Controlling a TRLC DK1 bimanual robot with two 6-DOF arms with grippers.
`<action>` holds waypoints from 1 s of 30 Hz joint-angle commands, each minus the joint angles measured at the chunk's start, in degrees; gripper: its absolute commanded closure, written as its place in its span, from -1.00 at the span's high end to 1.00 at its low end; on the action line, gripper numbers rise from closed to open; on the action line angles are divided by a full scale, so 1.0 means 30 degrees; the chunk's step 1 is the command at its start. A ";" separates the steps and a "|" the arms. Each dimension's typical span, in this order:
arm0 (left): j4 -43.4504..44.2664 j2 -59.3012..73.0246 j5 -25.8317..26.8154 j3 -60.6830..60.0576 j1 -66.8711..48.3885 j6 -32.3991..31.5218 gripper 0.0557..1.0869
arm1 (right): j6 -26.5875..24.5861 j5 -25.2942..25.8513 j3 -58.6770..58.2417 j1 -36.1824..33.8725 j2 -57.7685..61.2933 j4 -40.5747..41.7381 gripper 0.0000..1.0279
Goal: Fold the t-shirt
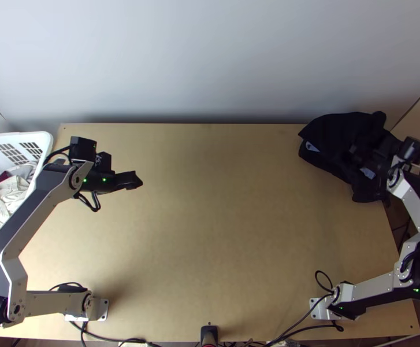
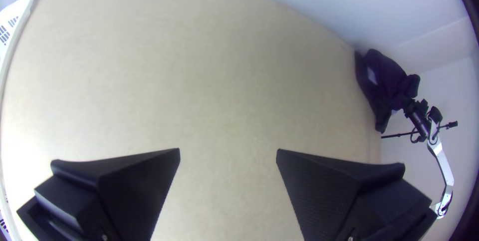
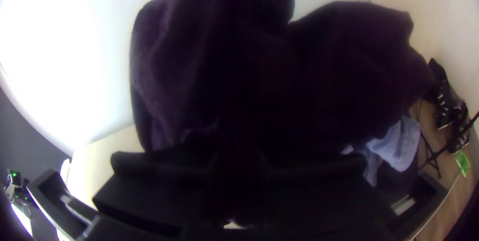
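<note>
Dark, nearly black cloth (image 1: 339,139) lies bunched at the table's far right corner, with small light blue-grey patches showing at its edges. My right gripper (image 1: 386,161) is at its right side. In the right wrist view, dark folds (image 3: 199,66) rise in front of the right gripper (image 3: 238,171), which is shut on a bunched part of them; which part of the garment that is, I cannot tell. Over the table's left side, far from the cloth, my left gripper (image 1: 133,180) holds nothing. The left wrist view has the left gripper (image 2: 228,151) open above bare wood.
A white basket (image 1: 43,141) with light and dark red cloths in it stands at the left edge, beside the left arm. A pale wall (image 1: 210,63) runs along the table's far edge. Bare wood (image 1: 221,214) spans the middle. Cables lie along the near edge.
</note>
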 commanded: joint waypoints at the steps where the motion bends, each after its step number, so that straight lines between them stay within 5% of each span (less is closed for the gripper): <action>1: -0.0058 -0.0564 0.0039 -0.0281 0.0207 0.0081 0.83 | -0.0872 0.0061 -0.1071 -0.1466 0.0921 0.0757 -0.95; 17: -0.0088 -0.1677 0.0039 -0.0896 0.0119 -0.0241 0.83 | -0.0198 -0.0291 -0.1657 -0.1641 -0.1276 0.0757 -0.90; 21: -0.0088 -0.1882 0.0039 -0.0896 0.0207 -0.0241 0.83 | 0.0623 -0.0291 -0.2184 -0.1056 -0.2507 0.0698 0.33; 27: -0.0088 -0.1999 0.0039 -0.0867 0.0353 -0.0241 0.83 | 0.0886 -0.0408 -0.2594 -0.0499 -0.3474 0.0493 0.88; 30: -0.0117 -0.2087 0.0039 -0.0720 0.0441 -0.0241 0.83 | 0.0857 -0.0408 -0.2741 -0.0499 -0.3796 0.0024 0.93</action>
